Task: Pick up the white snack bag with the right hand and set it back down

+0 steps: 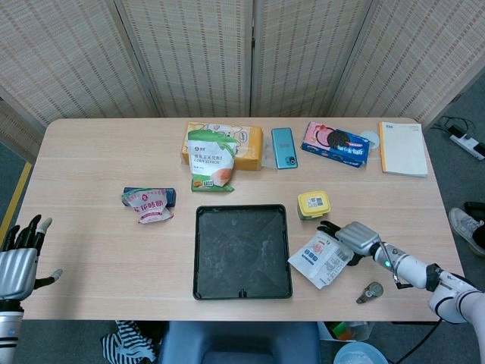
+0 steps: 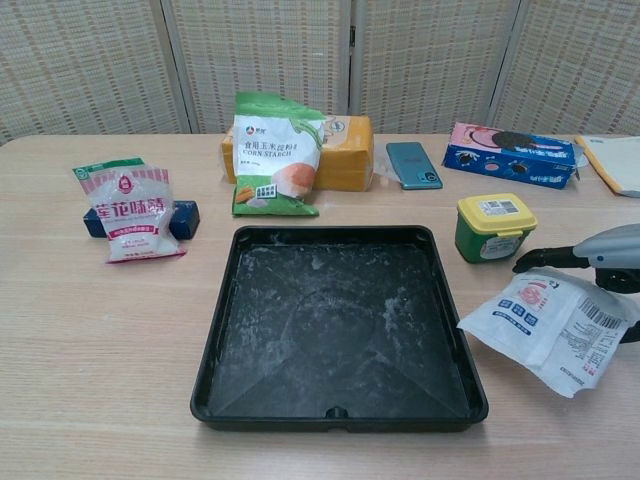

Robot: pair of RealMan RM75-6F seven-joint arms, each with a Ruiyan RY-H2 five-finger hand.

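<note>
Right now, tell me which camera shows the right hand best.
The head view: the whole right hand shows there, reaching over the far edge of the white snack bag with its forearm trailing behind. The chest view catches only dark fingertips and part of the silver back at the frame's right edge.

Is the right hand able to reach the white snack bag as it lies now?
Probably yes. The right hand is already at the white snack bag, above its far edge; the yellow-lidded container stands beside, not between.
</note>
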